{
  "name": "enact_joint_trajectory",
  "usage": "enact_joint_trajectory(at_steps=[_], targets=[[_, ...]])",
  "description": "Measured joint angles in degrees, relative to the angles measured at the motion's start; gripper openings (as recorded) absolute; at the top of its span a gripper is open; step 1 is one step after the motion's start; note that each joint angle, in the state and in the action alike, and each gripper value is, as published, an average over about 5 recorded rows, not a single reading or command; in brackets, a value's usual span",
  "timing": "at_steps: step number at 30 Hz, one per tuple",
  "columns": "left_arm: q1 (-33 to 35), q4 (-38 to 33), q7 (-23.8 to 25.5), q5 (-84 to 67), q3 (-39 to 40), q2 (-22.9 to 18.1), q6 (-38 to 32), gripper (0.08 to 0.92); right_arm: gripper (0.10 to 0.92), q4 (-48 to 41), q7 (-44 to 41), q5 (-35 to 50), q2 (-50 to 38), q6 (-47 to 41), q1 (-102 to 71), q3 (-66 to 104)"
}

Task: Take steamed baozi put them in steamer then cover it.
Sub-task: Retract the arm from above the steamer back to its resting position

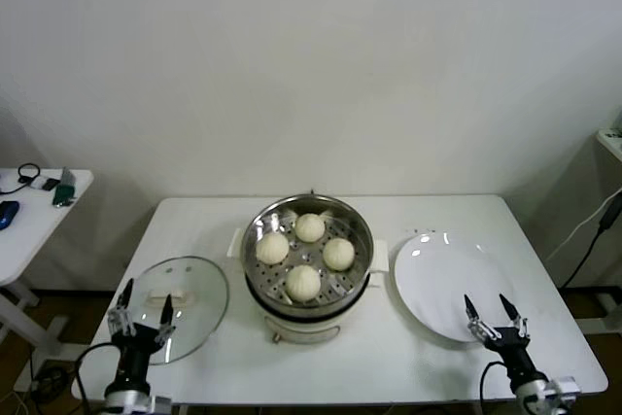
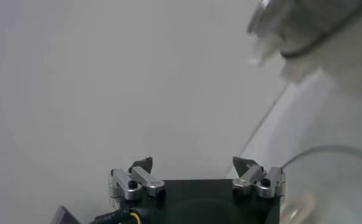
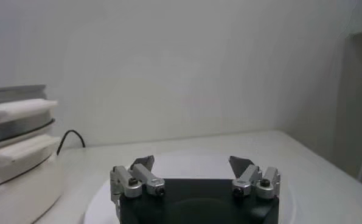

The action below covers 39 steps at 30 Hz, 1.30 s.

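The steamer (image 1: 309, 310) stands at the middle of the white table, uncovered, shiny steel on a cream base. Several off-white baozi (image 1: 310, 227) sit on its perforated tray. Its round glass lid (image 1: 194, 284) lies flat on the table to the steamer's left. My left gripper (image 1: 147, 294) hovers open and empty over the lid's near edge. In the left wrist view the left gripper (image 2: 193, 163) is open, with the steamer (image 2: 302, 30) blurred beyond. My right gripper (image 1: 486, 300) is open and empty at the near edge of the white plate (image 1: 437, 269). The right wrist view shows the right gripper (image 3: 191, 161) with nothing between its fingers.
The plate (image 3: 98, 207) is bare, and the steamer (image 3: 16, 152) stands beside it. A dark cord (image 3: 71, 137) lies behind the steamer. A small side table (image 1: 44, 203) with gadgets stands far left. A shelf and cable (image 1: 598, 225) are at the far right.
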Motion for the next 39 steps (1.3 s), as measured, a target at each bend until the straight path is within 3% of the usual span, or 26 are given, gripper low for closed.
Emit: enact_joint_trajectory(at_steps=[7, 15, 39], targets=[[-3.69, 9.93, -6.15, 13.98, -0.53, -0.25, -1.78, 0.823, 0.823, -0.30, 0.27, -0.78, 2.31, 1.58, -1.67, -0.63], [-7.42, 17.98, -9.50, 21.93, -0.55, -0.01, -2.48, 0.823, 0.823, -0.06, 0.51, -1.36, 3.89, 2.88, -3.16, -0.63], [-16.09, 27.44, -8.68, 27.13, 0.12, 3.69, -2.02, 0.823, 0.823, 1.27, 0.44, -3.23, 6.11, 5.95, -7.07, 0.55]])
